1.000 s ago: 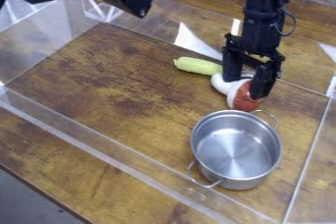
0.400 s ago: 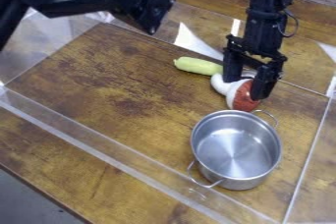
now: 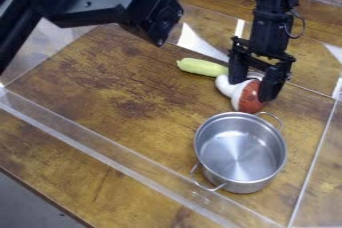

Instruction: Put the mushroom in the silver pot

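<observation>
Compared with a second ago, the black arm [image 3: 134,2] reaches lower over the table [image 3: 94,82], while the claw [image 3: 262,68] keeps its place. At left, the yellow-green vegetable [image 3: 201,67] lies near the claw. Next comes the mushroom [image 3: 246,93], on the table right under the claw (its red cap toward the pot), partly hidden by the fingers. Claw released, its fingers apart. The silver pot [image 3: 241,152] sits just beside the cap.
</observation>
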You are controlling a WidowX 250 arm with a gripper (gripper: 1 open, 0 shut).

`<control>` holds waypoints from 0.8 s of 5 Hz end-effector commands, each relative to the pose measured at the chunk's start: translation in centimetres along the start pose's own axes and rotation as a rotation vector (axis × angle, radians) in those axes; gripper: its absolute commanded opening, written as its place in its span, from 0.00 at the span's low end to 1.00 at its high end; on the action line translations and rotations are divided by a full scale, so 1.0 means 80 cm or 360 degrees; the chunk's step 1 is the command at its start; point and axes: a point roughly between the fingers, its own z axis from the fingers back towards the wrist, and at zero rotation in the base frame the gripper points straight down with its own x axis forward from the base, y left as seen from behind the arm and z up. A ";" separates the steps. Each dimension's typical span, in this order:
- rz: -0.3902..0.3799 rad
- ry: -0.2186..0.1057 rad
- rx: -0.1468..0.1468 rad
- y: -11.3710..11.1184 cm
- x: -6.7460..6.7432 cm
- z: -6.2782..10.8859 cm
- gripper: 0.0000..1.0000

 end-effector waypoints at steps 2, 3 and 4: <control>0.0078 -0.0039 -0.0027 0.009 -0.022 0.022 1.00; 0.0098 -0.0027 -0.0029 0.002 -0.034 0.035 1.00; 0.0137 -0.0017 -0.0036 0.003 -0.039 0.051 1.00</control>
